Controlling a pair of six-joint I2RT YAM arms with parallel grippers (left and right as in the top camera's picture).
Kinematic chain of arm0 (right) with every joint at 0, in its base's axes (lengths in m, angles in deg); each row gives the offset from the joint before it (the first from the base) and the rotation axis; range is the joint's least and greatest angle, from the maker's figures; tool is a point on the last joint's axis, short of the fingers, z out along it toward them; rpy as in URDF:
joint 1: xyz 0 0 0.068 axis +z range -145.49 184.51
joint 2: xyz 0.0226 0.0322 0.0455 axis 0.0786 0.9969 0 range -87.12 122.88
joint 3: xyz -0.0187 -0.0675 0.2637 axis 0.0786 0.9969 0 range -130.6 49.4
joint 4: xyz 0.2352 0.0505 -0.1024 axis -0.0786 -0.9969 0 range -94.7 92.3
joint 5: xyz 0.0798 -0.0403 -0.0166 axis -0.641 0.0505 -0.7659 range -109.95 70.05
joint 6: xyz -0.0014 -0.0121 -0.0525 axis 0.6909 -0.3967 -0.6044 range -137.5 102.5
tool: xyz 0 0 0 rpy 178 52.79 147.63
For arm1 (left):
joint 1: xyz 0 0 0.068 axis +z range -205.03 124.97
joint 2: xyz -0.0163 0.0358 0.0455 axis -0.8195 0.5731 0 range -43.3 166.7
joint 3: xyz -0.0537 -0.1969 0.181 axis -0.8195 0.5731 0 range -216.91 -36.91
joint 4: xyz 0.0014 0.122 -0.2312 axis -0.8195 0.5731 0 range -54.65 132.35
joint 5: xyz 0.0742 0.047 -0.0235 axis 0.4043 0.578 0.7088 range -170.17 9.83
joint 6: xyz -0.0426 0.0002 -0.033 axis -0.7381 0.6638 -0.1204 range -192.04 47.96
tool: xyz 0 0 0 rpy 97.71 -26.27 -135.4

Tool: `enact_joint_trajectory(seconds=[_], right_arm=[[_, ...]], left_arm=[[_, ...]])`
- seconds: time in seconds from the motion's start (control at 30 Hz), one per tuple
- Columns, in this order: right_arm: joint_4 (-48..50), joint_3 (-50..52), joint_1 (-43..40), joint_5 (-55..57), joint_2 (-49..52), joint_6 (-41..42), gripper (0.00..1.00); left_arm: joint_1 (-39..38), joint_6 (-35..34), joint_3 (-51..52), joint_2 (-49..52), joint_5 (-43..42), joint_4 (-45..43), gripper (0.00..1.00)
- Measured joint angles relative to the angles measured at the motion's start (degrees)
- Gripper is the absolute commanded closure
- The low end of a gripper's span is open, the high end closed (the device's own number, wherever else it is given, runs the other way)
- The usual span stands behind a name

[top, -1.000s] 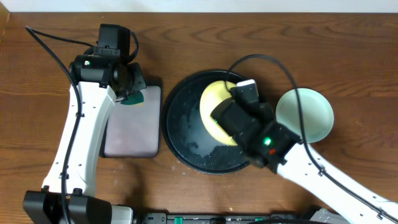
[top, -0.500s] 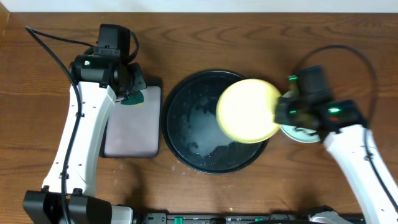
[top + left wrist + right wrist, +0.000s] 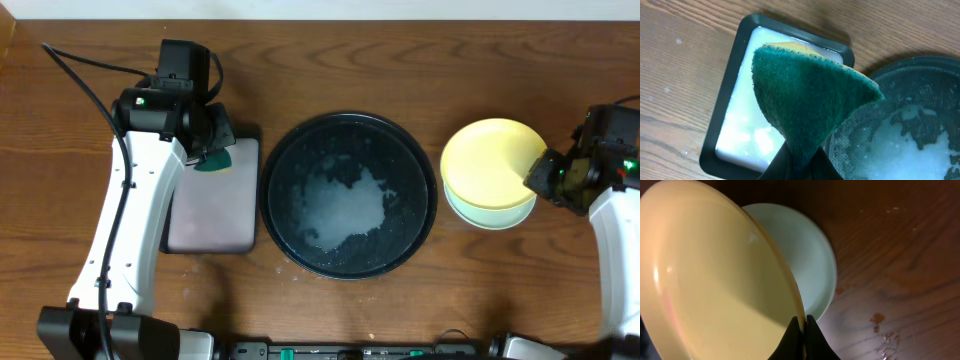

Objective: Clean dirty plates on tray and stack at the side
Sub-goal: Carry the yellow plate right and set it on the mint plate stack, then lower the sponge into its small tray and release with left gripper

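Note:
The large round black tray (image 3: 280, 215) sits mid-table, holding only soapy foam. My right gripper (image 3: 540, 172) is shut on the rim of the yellow plate (image 3: 490, 162) and holds it tilted just over a mint-green plate (image 3: 480, 214) to the right of the tray. In the right wrist view the yellow plate (image 3: 715, 275) fills the left, the mint-green plate (image 3: 810, 260) lies behind it, and the gripper (image 3: 803, 330) pinches the rim. My left gripper (image 3: 802, 167) is shut on a green sponge (image 3: 810, 95) over the grey tray's back part; the sponge also shows overhead (image 3: 215, 158).
A rectangular grey tray with a black rim (image 3: 205, 215) holds soapy water, left of the black tray. In the left wrist view it shows as a white pool (image 3: 740, 135). Water drops lie on the wood by the plates (image 3: 877, 320).
My right gripper has carried the yellow plate from the black tray rightward to over the mint-green plate. The left arm and sponge have not moved.

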Motion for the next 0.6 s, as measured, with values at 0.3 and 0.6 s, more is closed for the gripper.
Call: enact_joint_trajectory(seconds=[0.3, 0.6], right_arm=[[3.82, 0.98, -1.07, 5.18, 8.52, -0.55, 0.99], [4.85, 1.05, -1.07, 5.75, 12.79, -1.22, 0.48]], left_arm=[[0.0, 0.0, 0.0, -0.02, 0.0, 0.09, 0.92], [0.0, 1.97, 0.0, 0.0, 0.0, 1.38, 0.93]])
